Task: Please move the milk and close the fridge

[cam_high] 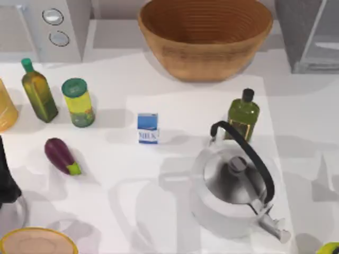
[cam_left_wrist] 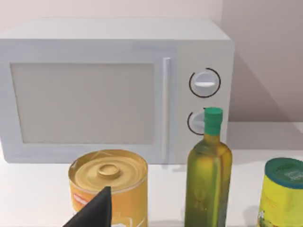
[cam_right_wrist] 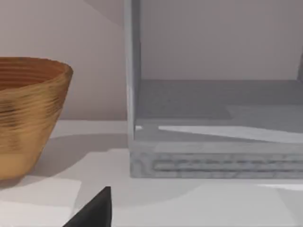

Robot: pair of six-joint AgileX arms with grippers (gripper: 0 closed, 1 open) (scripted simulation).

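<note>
The milk [cam_high: 148, 128], a small blue carton with a white band, stands upright at the middle of the table. At the back right corner is the grey fridge [cam_high: 310, 37]. The right wrist view looks into the fridge's open grey interior [cam_right_wrist: 218, 118]. My left arm [cam_high: 5, 180] is a dark shape at the table's left edge, well left of the milk. A dark part of my left gripper [cam_left_wrist: 94, 210] points at a yellow can [cam_left_wrist: 110, 184]. A dark part of my right gripper [cam_right_wrist: 94, 208] sits low over the table before the fridge.
A wicker basket [cam_high: 205, 37] stands at the back centre, a light grey microwave [cam_high: 47, 26] at the back left. Left of the milk are a green bottle [cam_high: 38, 90], a yellow jar [cam_high: 78, 102] and an eggplant [cam_high: 62, 156]. A kettle [cam_high: 235, 185] and an oil bottle [cam_high: 243, 114] stand to its right.
</note>
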